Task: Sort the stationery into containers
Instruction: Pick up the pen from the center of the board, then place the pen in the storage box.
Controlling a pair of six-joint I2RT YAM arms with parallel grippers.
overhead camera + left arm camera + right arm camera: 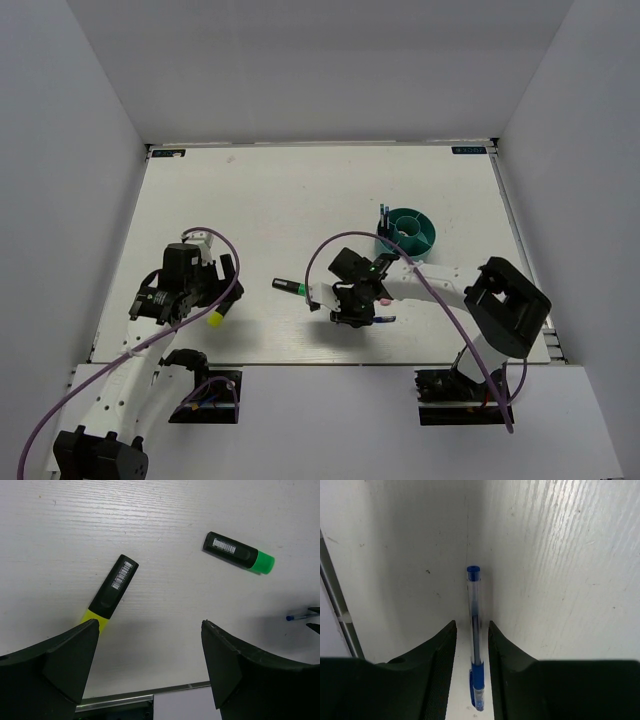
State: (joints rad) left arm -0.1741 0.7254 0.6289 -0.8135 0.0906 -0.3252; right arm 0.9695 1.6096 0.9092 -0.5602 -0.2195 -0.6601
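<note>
A slim blue pen point(474, 630) lies flat on the table between the fingers of my right gripper point(471, 623). The jaws stand narrow on either side of it, with a small gap each side, so the gripper is open. In the top view this gripper point(357, 314) is low over the pen point(386, 320). My left gripper point(150, 625) is wide open and empty, hovering near a black highlighter with a yellow cap point(112, 587). A black highlighter with a green cap point(239, 553) lies further right. The teal organiser point(409, 233) stands at the right rear, with blue pens point(385, 214) upright in it.
The table's front edge with its metal rail point(130, 696) runs just below my left gripper. The yellow-capped highlighter point(214, 320) and the green-capped one point(291, 286) lie between the two arms. White walls surround the table.
</note>
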